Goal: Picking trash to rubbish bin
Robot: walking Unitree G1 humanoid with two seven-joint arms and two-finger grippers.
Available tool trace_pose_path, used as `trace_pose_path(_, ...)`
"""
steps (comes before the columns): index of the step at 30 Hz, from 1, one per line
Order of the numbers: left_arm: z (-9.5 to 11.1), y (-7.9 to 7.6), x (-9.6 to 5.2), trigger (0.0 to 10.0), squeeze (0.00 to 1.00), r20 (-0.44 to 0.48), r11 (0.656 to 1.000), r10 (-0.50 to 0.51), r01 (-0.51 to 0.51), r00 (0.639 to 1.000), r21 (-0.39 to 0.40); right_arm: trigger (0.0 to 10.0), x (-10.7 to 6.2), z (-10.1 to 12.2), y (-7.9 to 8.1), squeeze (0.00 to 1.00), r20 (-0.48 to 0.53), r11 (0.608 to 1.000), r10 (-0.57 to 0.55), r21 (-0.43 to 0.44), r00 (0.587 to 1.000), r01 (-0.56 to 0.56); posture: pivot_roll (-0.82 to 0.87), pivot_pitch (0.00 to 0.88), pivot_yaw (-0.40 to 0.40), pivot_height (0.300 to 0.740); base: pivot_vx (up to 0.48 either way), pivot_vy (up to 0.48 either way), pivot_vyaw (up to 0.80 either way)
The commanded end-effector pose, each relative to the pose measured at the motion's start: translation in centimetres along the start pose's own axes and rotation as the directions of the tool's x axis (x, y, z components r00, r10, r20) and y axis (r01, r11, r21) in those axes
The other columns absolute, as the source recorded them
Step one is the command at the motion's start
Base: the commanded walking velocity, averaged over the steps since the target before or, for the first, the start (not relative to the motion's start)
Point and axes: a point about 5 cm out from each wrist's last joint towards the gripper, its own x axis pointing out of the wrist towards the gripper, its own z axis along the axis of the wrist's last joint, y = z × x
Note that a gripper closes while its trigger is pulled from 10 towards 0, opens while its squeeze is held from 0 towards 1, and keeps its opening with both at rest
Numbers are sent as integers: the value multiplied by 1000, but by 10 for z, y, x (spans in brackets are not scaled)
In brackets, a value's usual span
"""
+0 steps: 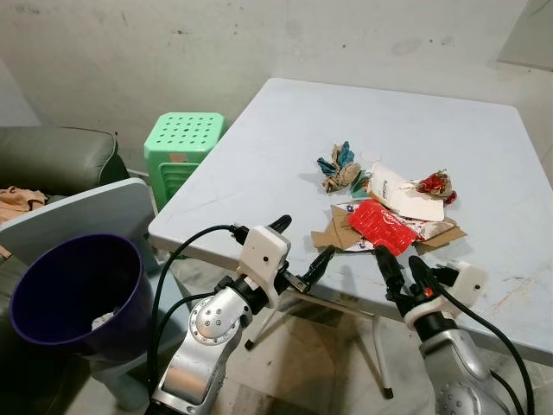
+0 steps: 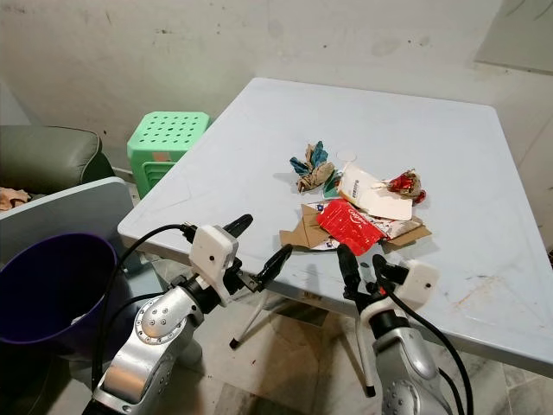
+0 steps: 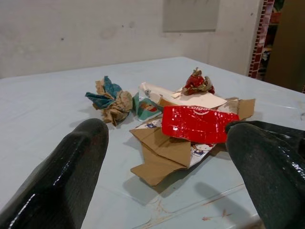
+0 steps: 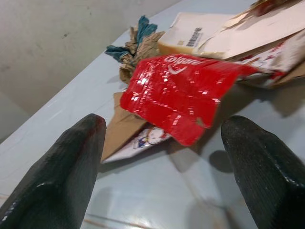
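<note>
I have both arms raised forward, left gripper (image 1: 301,246) higher than right gripper (image 1: 401,265), fingers spread wide, holding nothing.

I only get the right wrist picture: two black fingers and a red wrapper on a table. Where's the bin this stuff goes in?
Observer: A dark purple rubbish bin stands on a light plastic chair to the robot's left, beside the table, below its top.
Operator: Is the other arm doing anything?
Observer: No. The left gripper is at the table's near edge, fingers open, aimed at the same pile.
Operator: What's in the pile besides the red wrapper?
Observer: Behind the red wrapper and the brown cardboard lies a small red and gold crumpled wrapper, at the far right of the pile.
Operator: And my gripper?
Observer: The right gripper sits open just short of the red wrapper.
</note>
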Motion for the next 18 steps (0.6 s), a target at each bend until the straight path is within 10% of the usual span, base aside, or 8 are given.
trace_pose_path(1, 4, 2, 1, 10000, 0, 5, 1000, 7, -7, 1000, 17, 10000, 3, -2, -2, 0, -5, 1000, -16, 19, 1000, 16, 71, 64, 13, 740, 0, 0, 0)
trace_pose_path(9, 6, 4, 2, 10000, 0, 9, 1000, 20, -20, 1000, 22, 10000, 22, 3, 4, 0, 17, 999, 11, 30, 1000, -12, 82, 60, 9, 740, 0, 0, 0)
trace_pose_path(13, 6, 4, 2, 10000, 0, 12, 999, 26, -26, 1000, 23, 0, 27, 9, 3, 0, 64, 1000, -4, 25, 998, 2, 88, 60, 6, 740, 0, 0, 0)
trace_pose_path(18, 6, 5, 2, 10000, 0, 11, 999, 31, -31, 999, 22, 0, 28, 9, 1, 0, 72, 1000, -10, 18, 997, 9, 86, 59, 6, 740, 0, 0, 0)
